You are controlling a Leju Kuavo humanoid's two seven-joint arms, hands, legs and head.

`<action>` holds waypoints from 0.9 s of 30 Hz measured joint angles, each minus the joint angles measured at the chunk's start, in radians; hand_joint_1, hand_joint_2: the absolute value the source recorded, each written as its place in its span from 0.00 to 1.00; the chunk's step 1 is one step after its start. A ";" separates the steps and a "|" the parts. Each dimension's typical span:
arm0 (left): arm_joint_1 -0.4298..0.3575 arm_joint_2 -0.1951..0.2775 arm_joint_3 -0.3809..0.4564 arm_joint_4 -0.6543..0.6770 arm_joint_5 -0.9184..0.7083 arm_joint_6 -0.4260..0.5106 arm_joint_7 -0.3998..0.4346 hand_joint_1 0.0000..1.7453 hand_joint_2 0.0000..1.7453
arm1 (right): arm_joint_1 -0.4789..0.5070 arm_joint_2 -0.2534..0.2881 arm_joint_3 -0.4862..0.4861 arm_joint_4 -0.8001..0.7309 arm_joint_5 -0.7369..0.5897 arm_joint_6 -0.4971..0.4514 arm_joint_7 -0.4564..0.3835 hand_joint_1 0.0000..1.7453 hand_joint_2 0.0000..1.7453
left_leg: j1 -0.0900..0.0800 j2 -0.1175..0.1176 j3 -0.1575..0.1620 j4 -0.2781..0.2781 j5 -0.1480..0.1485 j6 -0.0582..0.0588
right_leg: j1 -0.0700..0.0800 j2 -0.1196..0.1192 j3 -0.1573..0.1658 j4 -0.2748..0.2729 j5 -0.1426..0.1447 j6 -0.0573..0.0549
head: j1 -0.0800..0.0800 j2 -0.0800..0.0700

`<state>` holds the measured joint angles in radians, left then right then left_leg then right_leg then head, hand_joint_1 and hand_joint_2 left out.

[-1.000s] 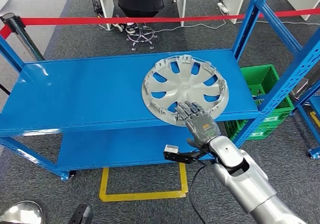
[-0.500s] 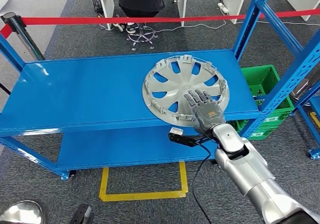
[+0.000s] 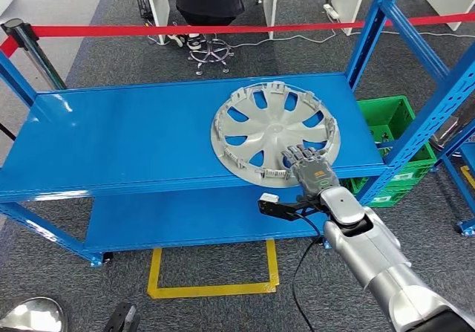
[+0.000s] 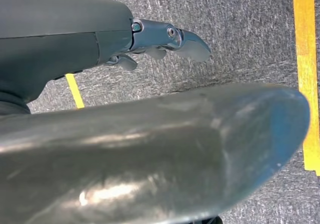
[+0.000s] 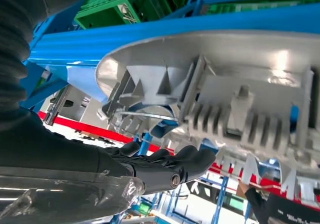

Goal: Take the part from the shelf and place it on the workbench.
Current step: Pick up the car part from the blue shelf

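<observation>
The hubcap (image 3: pixel 274 134) lies on the shelf (image 3: pixel 112 139), right of centre, crate (image 3: pixel 395 120) beyond.

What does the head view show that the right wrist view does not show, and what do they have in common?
Head view alone: the whole round silver plastic wheel cover lying on the upper level of the blue metal shelf, and yellow floor markings.

Right wrist view alone: close detail of the cover's rim, with its ribbed clips and a thin wire ring.

Both: the right hand reaching over the cover's near edge, the blue shelf, and the green plastic crate.
</observation>
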<state>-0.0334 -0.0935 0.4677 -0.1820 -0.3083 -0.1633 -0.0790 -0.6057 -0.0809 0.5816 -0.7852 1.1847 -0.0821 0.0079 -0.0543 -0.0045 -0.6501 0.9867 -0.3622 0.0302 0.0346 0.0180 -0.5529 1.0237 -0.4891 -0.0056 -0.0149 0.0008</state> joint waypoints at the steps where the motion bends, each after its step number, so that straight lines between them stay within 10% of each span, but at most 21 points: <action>1: 0.000 0.000 0.000 0.000 0.000 0.000 0.000 0.00 0.00 | -0.002 0.000 0.000 0.005 0.000 0.002 -0.001 0.00 1.00 | 0.000 0.000 0.000 0.000 0.000 0.000 | 0.000 0.000 0.000 0.000 0.000 0.000 | 0.000 0.000; 22: 0.000 0.000 0.010 0.000 -0.019 0.003 0.003 0.00 0.00 | 0.017 0.011 0.010 0.058 0.048 -0.085 0.018 0.03 1.00 | 0.000 0.000 0.000 0.000 0.000 0.000 | 0.000 0.000 0.000 0.000 0.000 0.000 | 0.000 0.000; 23: 0.000 0.000 0.010 0.000 -0.020 0.003 0.003 0.00 0.00 | 0.017 0.012 0.010 0.061 0.051 -0.089 0.020 0.12 1.00 | 0.000 0.000 0.000 0.000 0.000 0.000 | 0.000 0.000 0.000 0.000 0.000 0.000 | 0.000 0.000; 27: 0.000 -0.001 0.012 0.000 -0.023 0.003 0.003 0.00 0.00 | 0.017 0.014 0.010 0.079 0.064 -0.104 0.022 1.00 1.00 | 0.000 0.000 0.000 0.000 0.000 0.000 | 0.000 0.000 0.000 0.000 0.000 0.000 | 0.000 0.000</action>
<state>-0.0335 -0.0941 0.4793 -0.1820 -0.3314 -0.1599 -0.0755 -0.5885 -0.0669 0.5912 -0.7060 1.2482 -0.1863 0.0301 -0.0543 -0.0045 -0.6504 0.9867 -0.3620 0.0305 0.0346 0.0181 -0.5532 1.0237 -0.4891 -0.0056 -0.0148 0.0008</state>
